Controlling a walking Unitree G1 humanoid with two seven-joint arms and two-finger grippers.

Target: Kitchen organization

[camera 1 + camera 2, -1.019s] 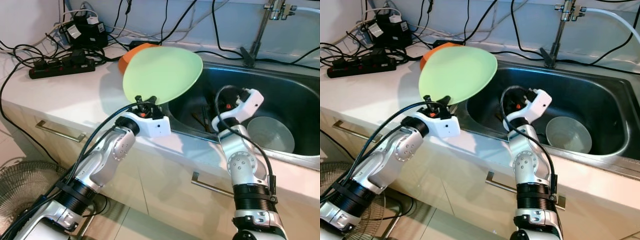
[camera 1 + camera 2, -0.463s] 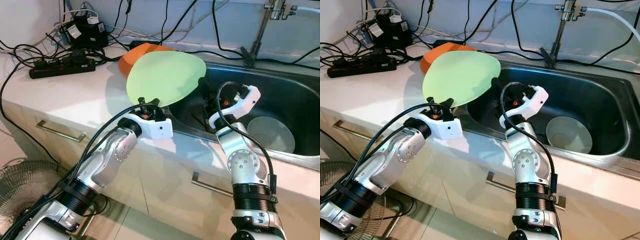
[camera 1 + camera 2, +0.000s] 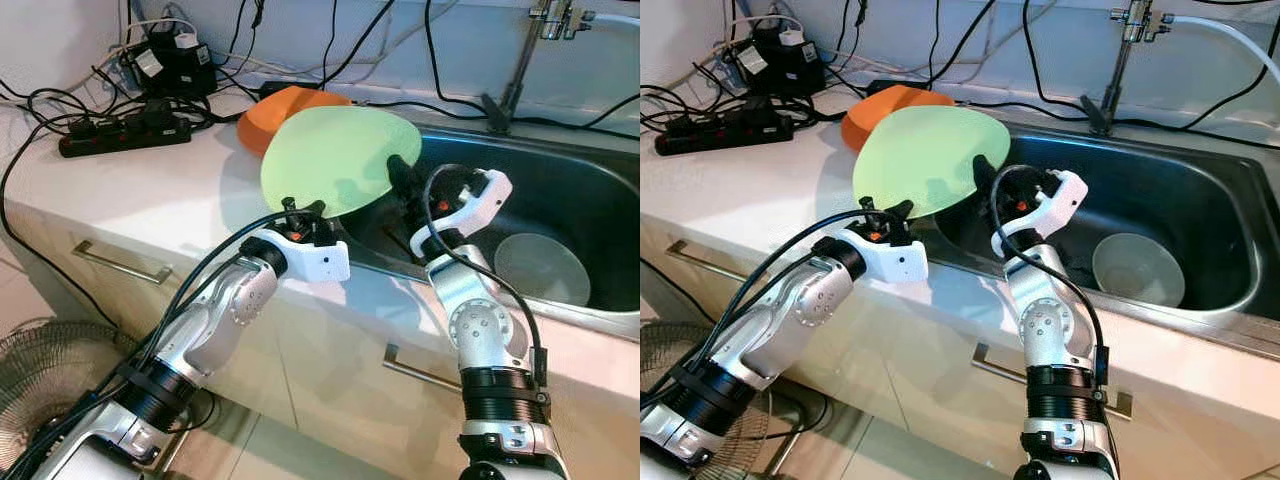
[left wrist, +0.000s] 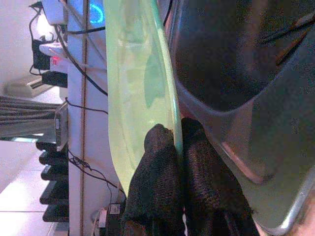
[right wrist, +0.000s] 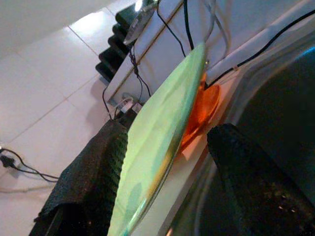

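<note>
A pale green plate is held roughly flat over the counter beside the sink. My left gripper is shut on its near rim; the left wrist view shows both fingers pinching the plate. My right gripper is open at the plate's sink-side edge. In the right wrist view the plate is between its spread fingers, which do not press on it. An orange plate lies on the counter behind the green one.
A grey bowl sits in the sink basin, with the faucet behind it. A black power strip and tangled cables cover the counter's far left. A fan stands on the floor at lower left.
The green plate has barely moved in my left gripper. My right gripper has moved left from over the basin until its open fingers straddle the plate's edge.
</note>
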